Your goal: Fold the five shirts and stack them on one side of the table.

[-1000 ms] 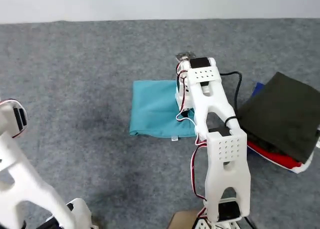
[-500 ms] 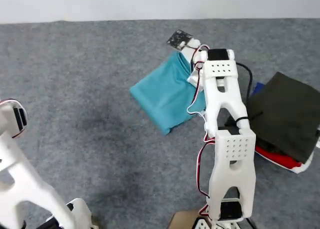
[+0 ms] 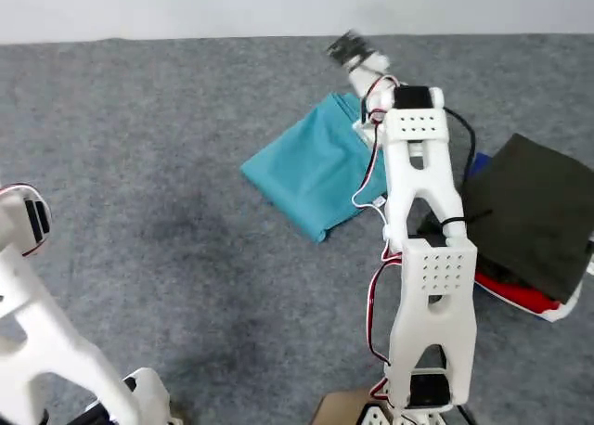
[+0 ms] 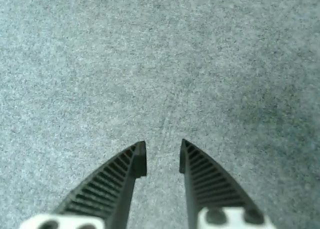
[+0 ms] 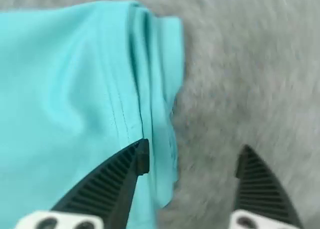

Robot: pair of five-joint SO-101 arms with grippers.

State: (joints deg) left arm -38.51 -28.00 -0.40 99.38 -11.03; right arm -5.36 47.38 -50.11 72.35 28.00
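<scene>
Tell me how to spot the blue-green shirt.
Start at the grey table, then find the white right arm over its middle. The teal shirt lies folded flat beside that arm. It alone is teal, and it is not on the dark-topped pile.

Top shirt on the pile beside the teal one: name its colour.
The top shirt is dark olive green; the high view shows it best.

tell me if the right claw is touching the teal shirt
Cannot tell. In the right wrist view the open right claw has one finger over the teal shirt, at its folded edge, but whether it presses or hovers is unclear.
</scene>
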